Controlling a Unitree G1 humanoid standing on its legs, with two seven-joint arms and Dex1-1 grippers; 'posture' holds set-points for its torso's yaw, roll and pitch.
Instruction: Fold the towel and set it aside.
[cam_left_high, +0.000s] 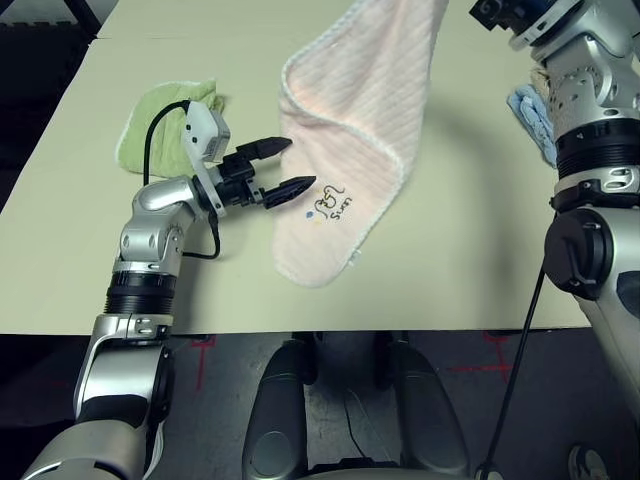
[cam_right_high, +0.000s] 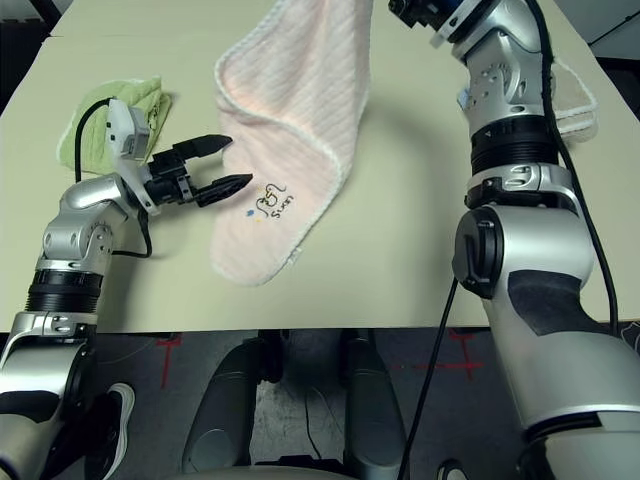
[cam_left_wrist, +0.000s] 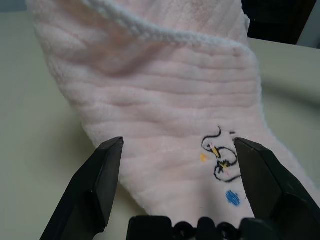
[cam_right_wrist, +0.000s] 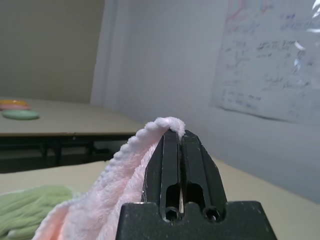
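Fingers of the right gripper (cam_right_wrist: 177, 145) pinch the towel (cam_left_high: 350, 130), lifting one end off the desk (cam_left_high: 450, 250); left gripper (cam_left_high: 282, 168), spread wide (mid-fold, seemingly), should next close on the printed end.

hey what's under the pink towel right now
Its lower end with the print lies on the bare table; the right gripper holds the upper end in the air. Anything beneath the lying part is covered.
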